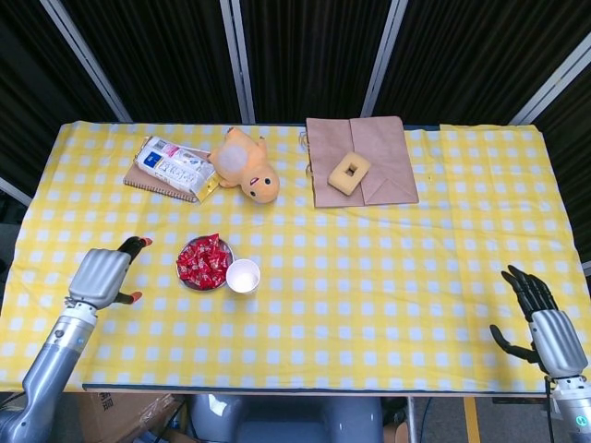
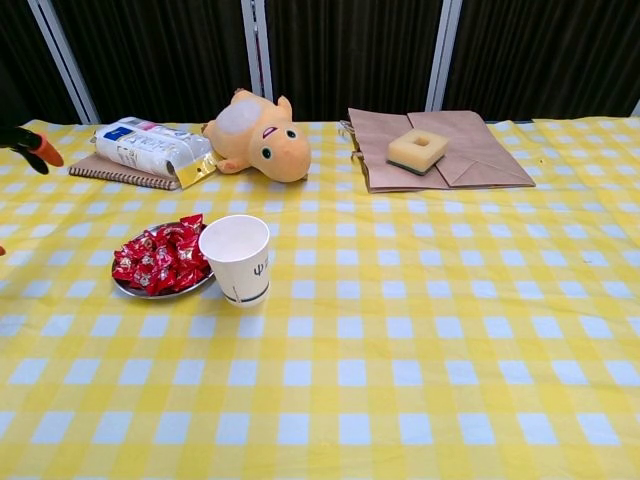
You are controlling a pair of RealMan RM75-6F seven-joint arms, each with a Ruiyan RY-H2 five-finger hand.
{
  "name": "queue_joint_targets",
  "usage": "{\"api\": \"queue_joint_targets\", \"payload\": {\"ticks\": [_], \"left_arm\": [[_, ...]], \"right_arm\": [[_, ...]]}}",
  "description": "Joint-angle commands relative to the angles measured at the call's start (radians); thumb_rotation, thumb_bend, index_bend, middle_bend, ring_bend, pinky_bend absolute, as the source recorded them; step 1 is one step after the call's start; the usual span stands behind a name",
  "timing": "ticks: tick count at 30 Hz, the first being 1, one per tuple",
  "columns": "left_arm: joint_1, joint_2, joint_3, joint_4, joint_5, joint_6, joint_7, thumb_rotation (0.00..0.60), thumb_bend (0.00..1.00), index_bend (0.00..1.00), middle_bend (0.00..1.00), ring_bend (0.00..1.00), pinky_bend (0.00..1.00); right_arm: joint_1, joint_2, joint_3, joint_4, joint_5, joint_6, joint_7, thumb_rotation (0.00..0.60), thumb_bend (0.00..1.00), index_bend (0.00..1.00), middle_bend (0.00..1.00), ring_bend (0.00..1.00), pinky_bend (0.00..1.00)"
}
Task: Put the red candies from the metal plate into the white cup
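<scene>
Red wrapped candies lie heaped on a small metal plate left of the table's middle. The white cup stands upright, touching the plate's right side; nothing shows inside it. My left hand hovers over the cloth to the left of the plate, fingers apart and holding nothing; only its orange fingertips show at the chest view's left edge. My right hand stays at the front right table edge, fingers spread and empty.
At the back lie a white packet on a notebook, an orange plush toy, and a brown paper bag with a square sponge ring on it. A yellow checked cloth covers the table.
</scene>
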Motion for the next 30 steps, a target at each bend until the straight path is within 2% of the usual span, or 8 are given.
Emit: {"api": "queue_joint_targets", "payload": {"ticks": [1,8,16,22,30], "left_arm": [[-0.098,-0.060,-0.026,0.003,-0.141,-0.058,0.121,0.600,0.13,0.17,0.17,0.84,0.92],[-0.214,-0.162,-0.026,0.075,-0.324,-0.059,0.257,0.600,0.13,0.15,0.15,0.87,0.92],[-0.316,-0.275,-0.020,0.180,-0.468,-0.064,0.335,0.600,0.17,0.15,0.16,0.87,0.92],[-0.362,-0.323,-0.002,0.227,-0.522,-0.053,0.366,0.600,0.16,0.18,0.18,0.87,0.92],[-0.391,-0.341,0.023,0.257,-0.553,-0.045,0.369,0.600,0.16,0.20,0.18,0.87,0.92]], "right_arm": [[0.001,0.003,0.000,-0.003,0.001,-0.001,0.008,0.600,0.42,0.00,0.00,0.00,0.00],[0.003,0.009,-0.001,-0.010,-0.003,-0.003,0.029,0.600,0.42,0.00,0.00,0.00,0.00],[0.004,0.016,0.002,-0.013,0.002,-0.003,0.054,0.600,0.42,0.00,0.00,0.00,0.00],[0.005,0.020,0.005,-0.016,0.006,-0.003,0.068,0.600,0.42,0.00,0.00,0.00,0.00],[0.005,0.021,0.004,-0.020,0.002,-0.001,0.067,0.600,0.42,0.00,0.00,0.00,0.00]]}}
